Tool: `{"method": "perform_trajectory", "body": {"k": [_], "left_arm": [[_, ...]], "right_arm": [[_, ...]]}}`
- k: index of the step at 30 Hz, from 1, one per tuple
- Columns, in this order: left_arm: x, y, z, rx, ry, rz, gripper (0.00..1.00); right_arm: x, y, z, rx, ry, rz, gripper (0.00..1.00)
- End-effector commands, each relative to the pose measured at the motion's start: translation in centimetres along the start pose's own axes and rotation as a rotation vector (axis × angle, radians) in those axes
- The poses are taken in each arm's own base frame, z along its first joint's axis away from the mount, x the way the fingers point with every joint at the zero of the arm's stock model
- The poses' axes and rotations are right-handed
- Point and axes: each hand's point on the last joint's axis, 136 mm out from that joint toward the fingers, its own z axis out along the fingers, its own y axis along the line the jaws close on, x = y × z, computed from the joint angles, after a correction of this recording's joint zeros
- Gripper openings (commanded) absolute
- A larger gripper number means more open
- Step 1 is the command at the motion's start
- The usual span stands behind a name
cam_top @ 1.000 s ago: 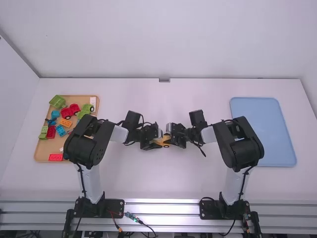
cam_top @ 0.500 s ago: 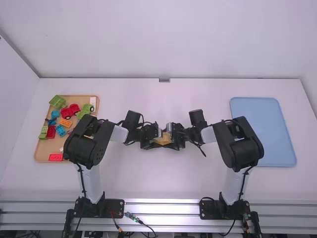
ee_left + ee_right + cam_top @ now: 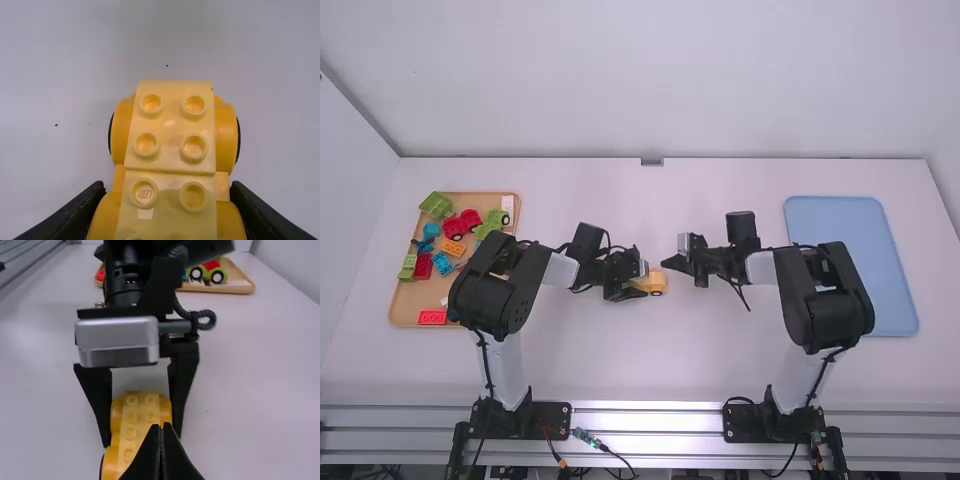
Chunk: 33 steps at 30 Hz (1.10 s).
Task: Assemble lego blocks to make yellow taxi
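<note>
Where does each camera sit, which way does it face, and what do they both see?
High view: above and behind, looking forward and down at the table; the left arm and right arm show from their bases.
Left wrist view: on that arm's wrist, looking down at the yellow car's studs; the left hand's fingers grip its sides.
Right wrist view: on that wrist, looking across toward the left hand and wooden tray; the right hand's closed fingers show.
Shared: both wrist views show the yellow car.
</note>
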Motion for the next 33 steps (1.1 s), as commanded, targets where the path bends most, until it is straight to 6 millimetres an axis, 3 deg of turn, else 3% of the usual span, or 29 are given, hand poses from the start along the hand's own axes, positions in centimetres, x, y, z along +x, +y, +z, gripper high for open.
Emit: {"method": "perform_trajectory", "body": {"k": [1,18,33], "left_arm": [[1.5,0.3,-0.3,-0.032,0.067,-0.002,0.02],[1.5,0.4,-0.3,-0.033,0.067,-0.001,0.02],[1.7,1.0,-0.3,-0.064,0.081,-0.021,0.02]], "right_arm": [[0.3,1.4,1.2,-0.052,-0.017,0.002,0.0],[3.7,2.3,4.2,-0.045,0.15,0.05,0.0],[8.5,1.7,4.2,-0.094,0.084,0.185,0.0]]}}
